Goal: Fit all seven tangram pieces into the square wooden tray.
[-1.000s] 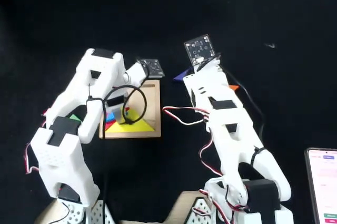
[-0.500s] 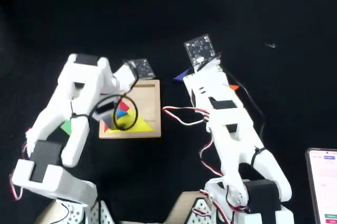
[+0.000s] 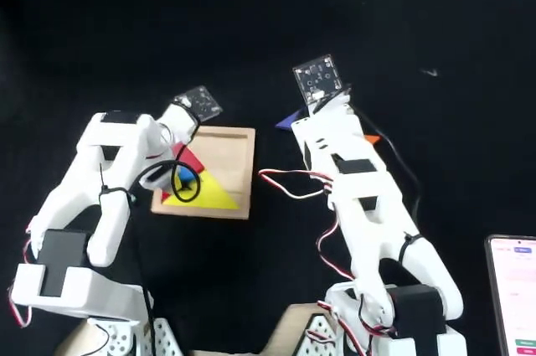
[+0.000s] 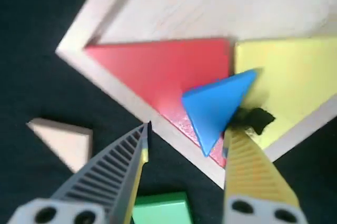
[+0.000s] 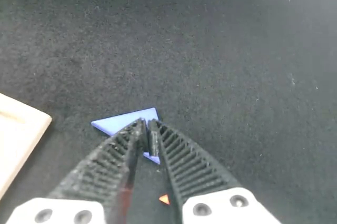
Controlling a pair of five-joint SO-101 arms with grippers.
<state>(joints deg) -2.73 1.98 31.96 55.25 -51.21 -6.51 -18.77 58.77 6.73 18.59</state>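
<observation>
Tabletop (image 3: 435,29) black, wooden tray (image 3: 234,151), phone (image 3: 512,289), left end effector (image 4: 187,132) apart, right end effector (image 5: 147,125) together.

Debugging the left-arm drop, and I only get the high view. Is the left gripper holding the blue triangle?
Observer: No. The left gripper is open, and the blue triangle lies unclamped between its fingers.
Operator: Seated flat in the tray?
Observer: No. It lies on top of the red triangle, with one corner over the tray rim.
Operator: And the right arm?
Observer: The right gripper is shut, its tips over the purple triangle on the cloth.
</observation>
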